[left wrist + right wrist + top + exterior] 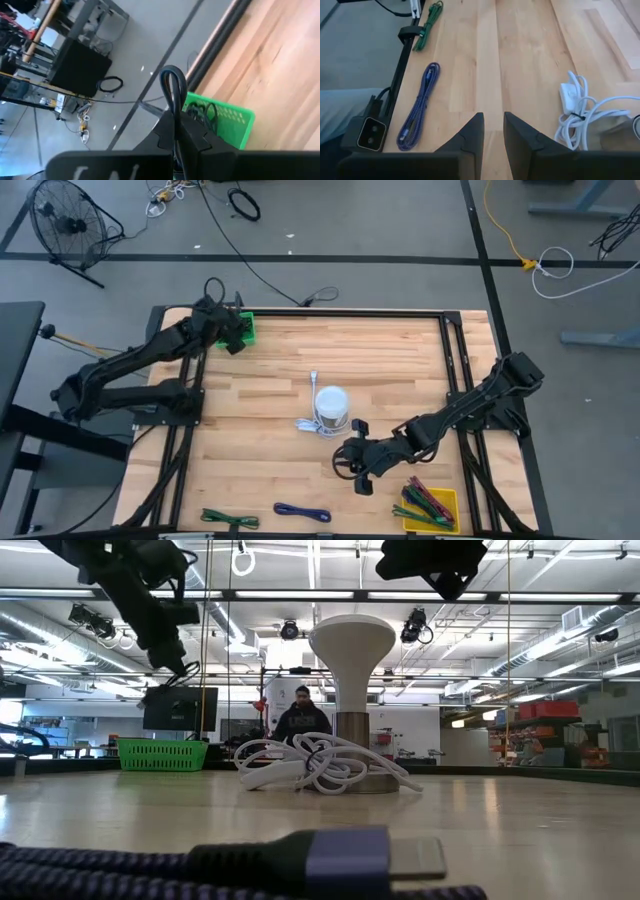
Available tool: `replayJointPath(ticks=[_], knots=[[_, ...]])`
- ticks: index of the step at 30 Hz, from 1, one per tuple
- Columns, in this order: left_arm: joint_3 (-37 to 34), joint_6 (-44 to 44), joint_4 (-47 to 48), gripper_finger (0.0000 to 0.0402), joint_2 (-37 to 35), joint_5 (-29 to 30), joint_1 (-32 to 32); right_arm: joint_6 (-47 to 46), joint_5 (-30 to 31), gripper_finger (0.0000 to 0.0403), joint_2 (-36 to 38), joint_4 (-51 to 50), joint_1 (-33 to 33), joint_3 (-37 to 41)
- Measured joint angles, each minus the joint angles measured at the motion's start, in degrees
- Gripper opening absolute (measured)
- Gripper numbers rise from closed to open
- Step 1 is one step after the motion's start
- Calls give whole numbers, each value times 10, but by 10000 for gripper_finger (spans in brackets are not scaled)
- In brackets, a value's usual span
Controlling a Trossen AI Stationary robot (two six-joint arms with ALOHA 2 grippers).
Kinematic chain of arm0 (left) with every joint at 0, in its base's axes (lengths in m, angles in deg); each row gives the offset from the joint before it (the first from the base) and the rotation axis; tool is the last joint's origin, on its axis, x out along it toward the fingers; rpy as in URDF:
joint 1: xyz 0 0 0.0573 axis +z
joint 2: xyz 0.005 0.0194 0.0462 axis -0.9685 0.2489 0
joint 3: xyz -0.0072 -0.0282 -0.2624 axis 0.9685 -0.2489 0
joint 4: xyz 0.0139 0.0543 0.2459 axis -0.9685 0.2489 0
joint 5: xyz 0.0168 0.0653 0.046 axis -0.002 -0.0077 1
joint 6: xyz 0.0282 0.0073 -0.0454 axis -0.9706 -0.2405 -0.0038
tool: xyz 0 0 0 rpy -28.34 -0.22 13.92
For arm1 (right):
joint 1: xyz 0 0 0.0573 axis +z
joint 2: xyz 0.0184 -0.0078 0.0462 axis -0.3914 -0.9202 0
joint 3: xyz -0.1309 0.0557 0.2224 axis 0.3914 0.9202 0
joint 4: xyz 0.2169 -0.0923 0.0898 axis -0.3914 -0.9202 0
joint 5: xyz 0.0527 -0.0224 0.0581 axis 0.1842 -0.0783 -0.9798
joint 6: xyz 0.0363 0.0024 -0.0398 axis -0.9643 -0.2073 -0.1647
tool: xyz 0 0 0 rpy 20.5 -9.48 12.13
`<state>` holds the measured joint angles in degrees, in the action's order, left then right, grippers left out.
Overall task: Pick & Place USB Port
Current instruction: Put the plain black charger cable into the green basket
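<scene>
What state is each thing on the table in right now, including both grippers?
Left gripper: shut on a black cable, above the green basket.
Black cable: looped, held up.
Green basket: upright at the table's back left corner.
Right gripper: empty, fingers slightly apart, raised near the lamp.
Lamp: upright, white cord bundled at its base.
Purple cable: coiled, lying flat.
Green cable: coiled, lying flat.
Yellow tray: holding cables.

— What sort of place is shown?
— A lab or workshop hall is shown: exposed ceiling ducts (pixel 40 620), strip lights, a monitor (pixel 180 708) and a person (pixel 303 718) are seen beyond the wooden table (pixel 380 350).
— And the floor?
— Bare concrete, on which a fan (pixel 70 225) and loose cables (pixel 245 202) are laid.
</scene>
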<state>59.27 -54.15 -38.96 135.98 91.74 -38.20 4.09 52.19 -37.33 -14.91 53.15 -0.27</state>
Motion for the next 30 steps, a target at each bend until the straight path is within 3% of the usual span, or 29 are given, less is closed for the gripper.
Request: replayJointPath(ticks=[16,30], knots=[[0,-24,-25,6,143,-3,57,0,20,75,-10,2,0,0],[0,-53,-50,9,205,-2,83,2,21,75,-12,-5,0,0]])
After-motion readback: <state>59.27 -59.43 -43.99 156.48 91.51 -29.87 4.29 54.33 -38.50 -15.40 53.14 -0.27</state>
